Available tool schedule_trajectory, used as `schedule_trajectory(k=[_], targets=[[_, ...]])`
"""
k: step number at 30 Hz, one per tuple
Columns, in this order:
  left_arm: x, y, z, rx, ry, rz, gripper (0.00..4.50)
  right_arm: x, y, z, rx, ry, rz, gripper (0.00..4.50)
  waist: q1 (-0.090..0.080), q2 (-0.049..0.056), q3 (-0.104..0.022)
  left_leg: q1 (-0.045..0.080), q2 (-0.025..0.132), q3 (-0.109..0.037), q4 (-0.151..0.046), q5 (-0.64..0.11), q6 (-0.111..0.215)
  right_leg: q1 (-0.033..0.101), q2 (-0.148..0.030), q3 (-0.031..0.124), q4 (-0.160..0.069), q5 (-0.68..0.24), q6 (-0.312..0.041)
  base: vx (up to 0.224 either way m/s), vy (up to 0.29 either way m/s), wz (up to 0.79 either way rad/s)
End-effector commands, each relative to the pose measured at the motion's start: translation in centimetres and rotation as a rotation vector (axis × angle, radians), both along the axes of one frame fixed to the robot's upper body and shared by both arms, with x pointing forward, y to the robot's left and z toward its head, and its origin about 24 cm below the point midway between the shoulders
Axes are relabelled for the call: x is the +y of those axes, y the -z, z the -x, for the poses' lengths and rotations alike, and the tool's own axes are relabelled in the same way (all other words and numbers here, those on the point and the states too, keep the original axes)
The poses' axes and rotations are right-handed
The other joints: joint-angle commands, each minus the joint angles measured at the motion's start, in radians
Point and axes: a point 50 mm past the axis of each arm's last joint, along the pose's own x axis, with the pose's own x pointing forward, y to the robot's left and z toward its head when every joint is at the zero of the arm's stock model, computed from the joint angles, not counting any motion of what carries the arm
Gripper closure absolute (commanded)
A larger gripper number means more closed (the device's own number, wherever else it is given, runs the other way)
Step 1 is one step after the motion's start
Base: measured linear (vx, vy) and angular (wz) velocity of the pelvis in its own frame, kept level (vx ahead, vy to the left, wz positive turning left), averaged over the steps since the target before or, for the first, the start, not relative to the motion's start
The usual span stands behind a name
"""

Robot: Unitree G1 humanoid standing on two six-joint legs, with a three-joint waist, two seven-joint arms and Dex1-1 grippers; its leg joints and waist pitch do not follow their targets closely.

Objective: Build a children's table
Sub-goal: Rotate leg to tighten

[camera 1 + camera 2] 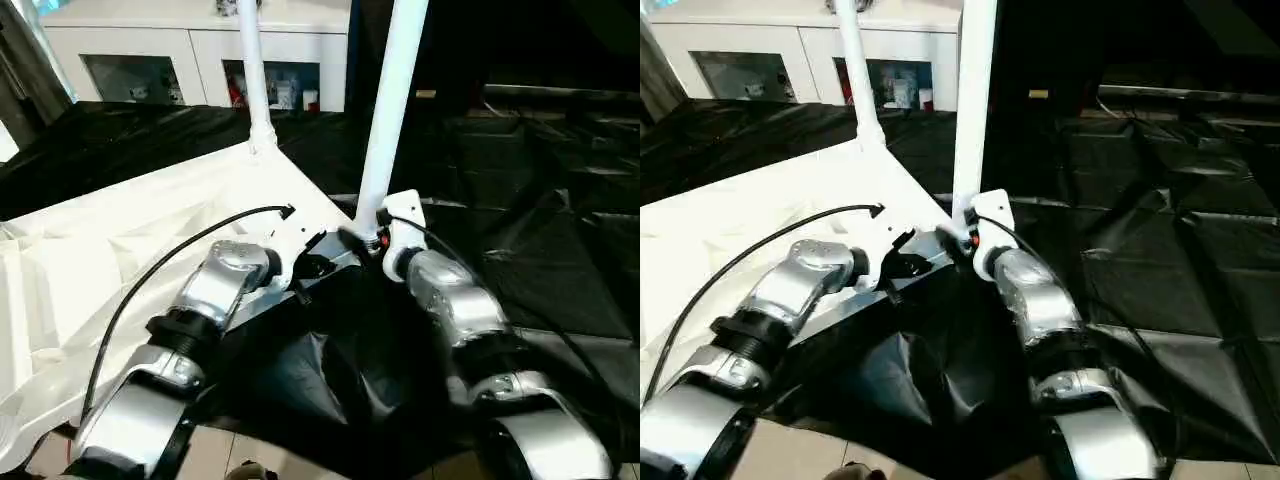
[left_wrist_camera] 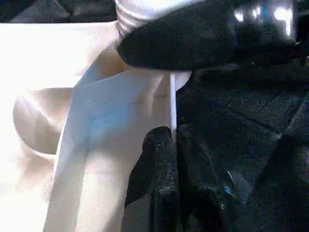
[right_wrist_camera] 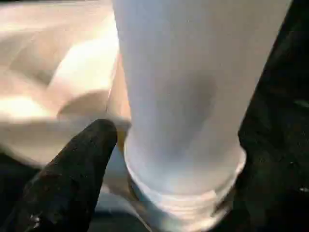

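White table leg (image 1: 393,110) bears no readable writing.

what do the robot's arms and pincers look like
Both forearms are shiny silver, built from rounded segments with dark joint rings: the left arm and the right arm. A thin black cable loops over the left one. Each wrist ends in a white bracket. The pincer fingers are glossy black with rounded tips.

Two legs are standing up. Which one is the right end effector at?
The nearer leg, at the tabletop's corner closest to the robot; the right end effector is at its base. The other leg stands farther back.
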Motion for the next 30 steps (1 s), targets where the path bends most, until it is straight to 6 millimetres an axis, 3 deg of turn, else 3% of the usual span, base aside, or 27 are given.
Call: schedule_trajectory(k=[1,3,6,11,17,18,21,23,30], targets=[[-1.0,-1.8,0.2,-0.068,0.118,0.061,4.50,1.0,0.2,1.1,0.019,-0.202,0.026,0.67,0.004,-0.008,-0.078,0.014,0.018,-0.006,-0.060,-0.121,0.051,0.061,-0.049,0.038,-0.058,0.061,-0.240,0.000,0.000,0.00],[-0.6,-1.7,0.6,-0.065,0.175,0.060,4.50,0.1,-0.1,1.5,0.002,-0.293,0.067,0.67,0.008,-0.009,-0.080,0.012,0.018,-0.005,-0.056,-0.101,0.075,0.062,-0.048,0.036,-0.056,0.097,-0.250,0.000,0.000,0.00],[0.4,-1.4,1.4,-0.036,0.256,0.043,4.50,-1.2,-1.0,2.2,-0.002,-0.437,0.052,0.67,0.012,-0.005,-0.077,0.013,0.022,-0.004,-0.056,-0.120,0.090,0.058,-0.048,0.034,-0.057,0.065,-0.260,0.000,0.000,0.00],[1.3,-1.3,2.7,-0.006,0.393,0.039,4.50,-2.3,-1.5,2.9,0.007,-0.557,0.069,0.67,0.020,-0.004,-0.071,0.021,0.029,-0.004,-0.064,-0.190,0.056,0.050,-0.051,0.037,-0.066,-0.063,-0.256,0.000,0.000,0.00],[2.5,-1.1,3.3,0.013,0.446,0.005,4.50,-2.5,-1.7,3.4,0.015,-0.616,0.072,0.67,0.024,-0.006,-0.073,0.021,0.028,-0.004,-0.064,-0.182,0.043,0.048,-0.050,0.039,-0.062,-0.051,-0.249,0.000,0.000,0.00],[2.5,-1.1,3.3,0.013,0.446,0.005,4.50,-2.5,-1.7,3.4,0.016,-0.617,0.072,0.93,0.023,-0.007,-0.073,0.018,0.026,-0.003,-0.063,-0.173,0.045,0.049,-0.050,0.039,-0.061,-0.043,-0.250,0.000,0.000,0.00],[2.8,-0.9,3.3,0.016,0.443,-0.011,4.50,-2.3,-1.4,3.6,0.025,-0.628,0.082,0.93,0.023,-0.007,-0.073,0.018,0.026,-0.004,-0.063,-0.170,0.045,0.049,-0.051,0.038,-0.062,-0.046,-0.249,0.000,0.000,0.00],[2.9,-0.9,3.2,0.013,0.435,-0.013,4.50,-2.2,-1.3,3.6,0.029,-0.628,0.076,1.30,0.023,-0.010,-0.074,0.018,0.026,-0.003,-0.063,-0.166,0.045,0.049,-0.050,0.038,-0.062,-0.043,-0.249,0.000,0.000,0.00],[3.0,-0.8,3.0,0.013,0.398,-0.012,4.50,-1.8,-0.7,3.9,0.050,-0.628,0.067,1.70,0.024,-0.009,-0.073,0.018,0.026,-0.003,-0.062,-0.164,0.045,0.048,-0.051,0.039,-0.062,-0.058,-0.244,0.000,0.000,0.00]])
